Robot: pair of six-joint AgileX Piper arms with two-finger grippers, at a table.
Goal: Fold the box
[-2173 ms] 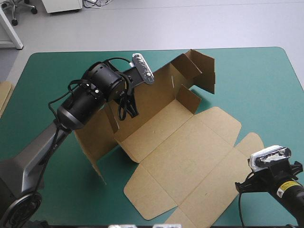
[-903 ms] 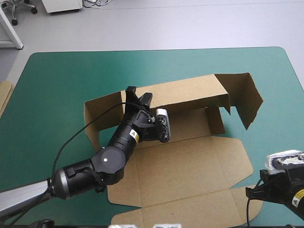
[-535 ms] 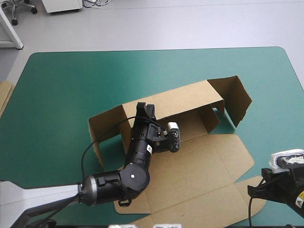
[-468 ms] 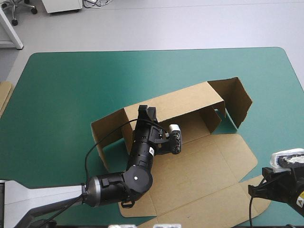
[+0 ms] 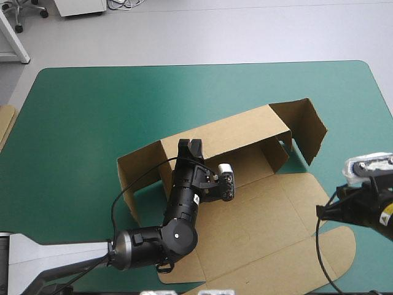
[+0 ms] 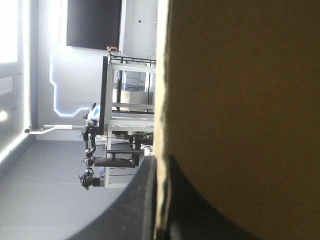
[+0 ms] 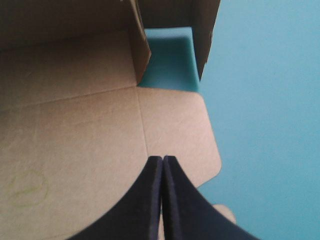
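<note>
The brown box (image 5: 258,209) lies in the middle of the table with its long back wall (image 5: 239,130) raised and its side flaps standing at both ends. My left gripper (image 5: 190,145) sits on that wall's top edge. In the left wrist view the board (image 6: 240,100) fills the space ahead, and the left gripper (image 6: 159,165) is shut on its edge. My right gripper (image 7: 162,159) is shut, holds nothing, and hovers over the flat flap (image 7: 75,130) near the box's right front corner.
A strip of more brown board (image 5: 5,123) shows at the table's left edge. Bare teal-green cover (image 5: 92,110) stretches left of and beyond the box. The table's right edge is close to the right arm.
The left arm swung the box round and drew it toward the front while still holding the back wall. Just before now the right gripper moved up over the flat flap.
</note>
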